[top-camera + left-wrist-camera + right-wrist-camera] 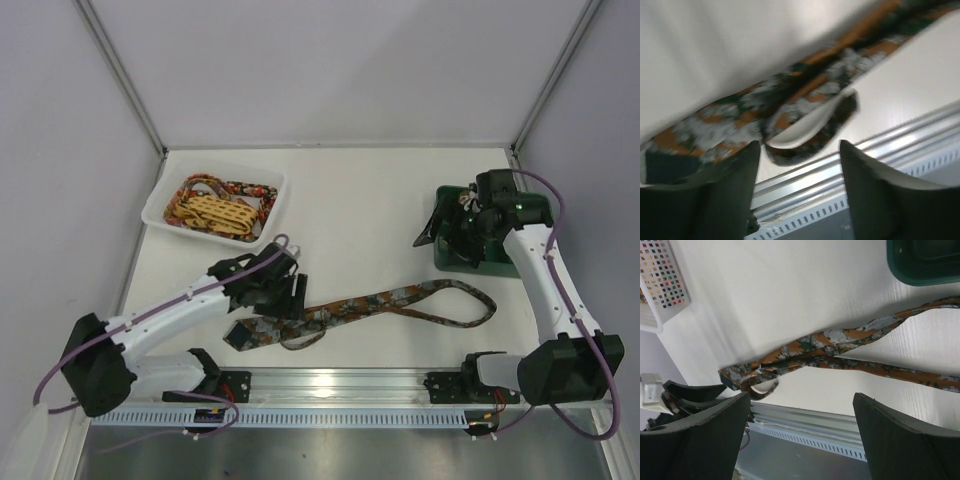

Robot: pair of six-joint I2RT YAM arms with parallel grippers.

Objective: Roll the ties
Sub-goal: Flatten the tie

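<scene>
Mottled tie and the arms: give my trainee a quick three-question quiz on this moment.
1. True or false: the mottled tie is already rolled into a coil.
2. Where do the other ties lie? A in the white tray; B beside the mottled tie; C in the right jaws.
3. Fill in: the left jaws stand ___ above the mottled tie's end, with nothing between them.
Key: 1 false; 2 A; 3 open.

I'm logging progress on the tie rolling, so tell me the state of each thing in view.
Mottled tie: unrolled, looped flat on the table, ungripped.
Tray ties: heaped loosely in the white tray.
Left hand: open, empty, over the mottled tie's end.
Right hand: open, empty.
Green bin: upright, partly hidden under the right hand.
</scene>
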